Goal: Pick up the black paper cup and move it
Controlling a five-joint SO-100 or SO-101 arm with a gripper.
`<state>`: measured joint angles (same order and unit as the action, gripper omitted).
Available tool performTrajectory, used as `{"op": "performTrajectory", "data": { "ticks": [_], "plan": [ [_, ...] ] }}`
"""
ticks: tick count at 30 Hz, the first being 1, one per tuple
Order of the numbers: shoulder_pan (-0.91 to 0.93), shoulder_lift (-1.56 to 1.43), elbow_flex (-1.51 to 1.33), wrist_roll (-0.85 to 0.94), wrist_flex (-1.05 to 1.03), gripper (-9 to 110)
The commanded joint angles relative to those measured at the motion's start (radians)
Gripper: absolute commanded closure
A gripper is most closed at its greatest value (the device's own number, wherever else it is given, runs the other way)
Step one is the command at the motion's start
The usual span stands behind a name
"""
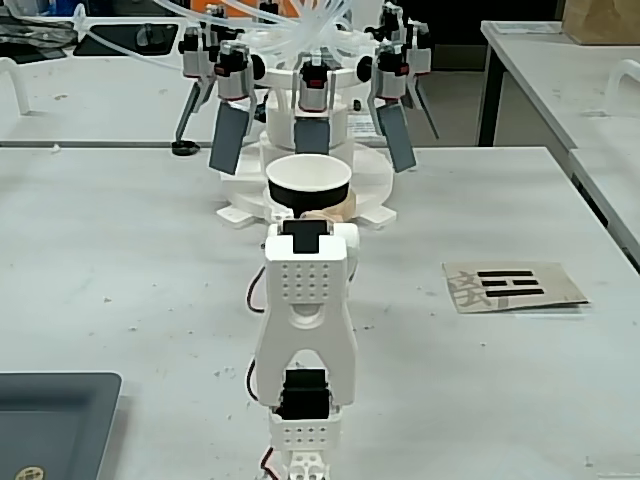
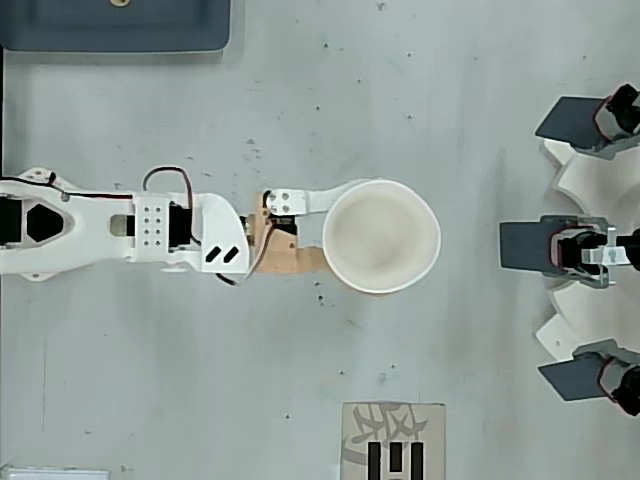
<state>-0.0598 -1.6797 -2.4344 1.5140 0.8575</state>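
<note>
The black paper cup (image 1: 308, 186) stands upright in front of the arm, matte black outside with a white rim. From overhead it (image 2: 385, 240) shows as a white round opening. My gripper (image 2: 338, 228) is shut on the cup's near side. Its white finger (image 2: 325, 197) lies along one edge of the cup and its tan finger (image 2: 298, 262) presses the other. In the fixed view the gripper (image 1: 312, 213) sits around the cup's sides, mostly hidden by the arm. The cup looks lifted a little off the table.
A white round fixture (image 1: 372, 185) with grey paddles and servos (image 2: 590, 245) stands just beyond the cup. A printed card (image 1: 512, 285) lies on the table (image 2: 393, 440). A dark grey tray (image 1: 50, 420) (image 2: 115, 25) sits near the arm's base. A second table (image 1: 585, 90) stands at the right.
</note>
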Motion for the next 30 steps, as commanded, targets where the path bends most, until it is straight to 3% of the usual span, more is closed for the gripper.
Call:
{"op": "performTrajectory", "data": {
  "ticks": [1,30],
  "plan": [
    [0.014,0.018,0.115,-0.005,-0.011,91],
    [0.017,0.299,0.479,0.0,-0.098,92]
  ]
}}
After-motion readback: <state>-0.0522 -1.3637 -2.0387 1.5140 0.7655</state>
